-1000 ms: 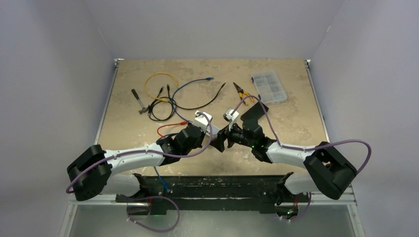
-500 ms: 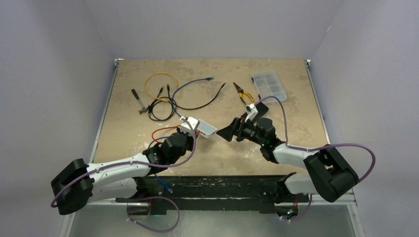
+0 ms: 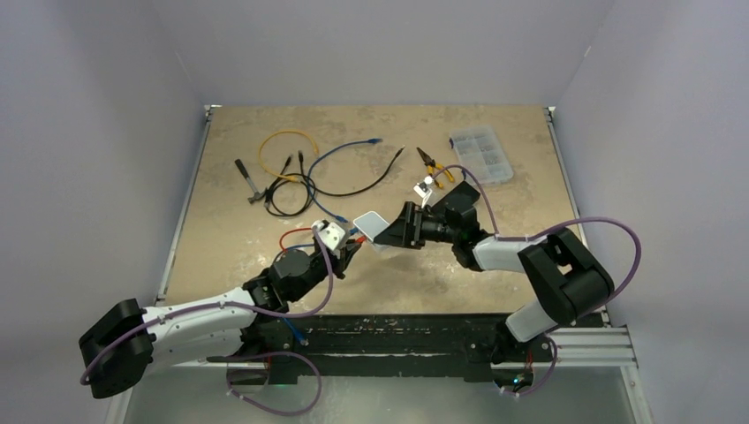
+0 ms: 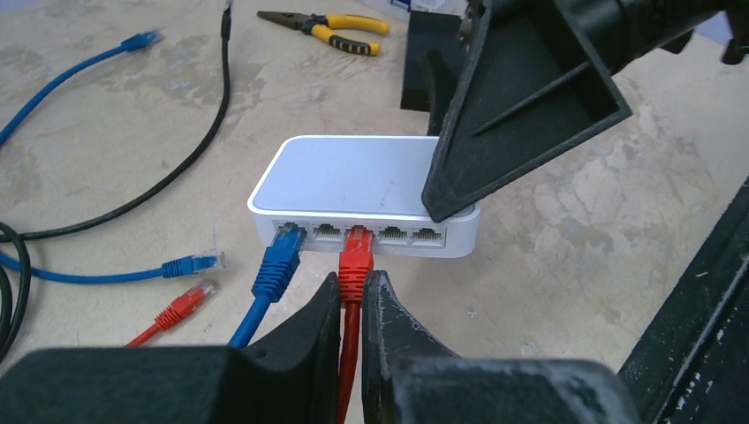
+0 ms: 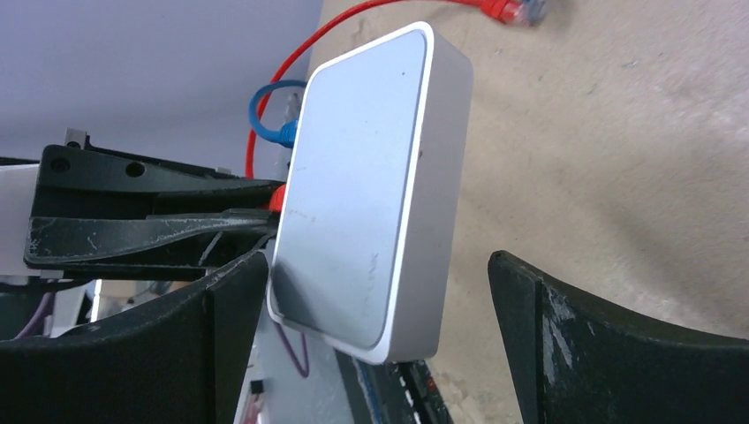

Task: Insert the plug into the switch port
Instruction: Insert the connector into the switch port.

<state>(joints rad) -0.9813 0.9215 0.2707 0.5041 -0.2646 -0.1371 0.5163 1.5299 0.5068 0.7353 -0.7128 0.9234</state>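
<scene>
The left gripper [image 4: 353, 305] is pinched tight on the red cable [image 4: 350, 353] just behind its plug [image 4: 356, 256]. The plug sits in the middle port of the white switch [image 4: 353, 177] held above the table, and a blue plug [image 4: 281, 261] fills the leftmost port. Faint marks on the switch's top cannot be read. The right gripper [image 5: 378, 265] is spread wide around the switch's end — one finger at its edge, the other apart. Far right lies a clear box [image 3: 481, 155] — contents too small to tell.

Switch [image 3: 371, 227] between left gripper [image 3: 351, 249], right gripper [image 3: 397, 231]
</scene>
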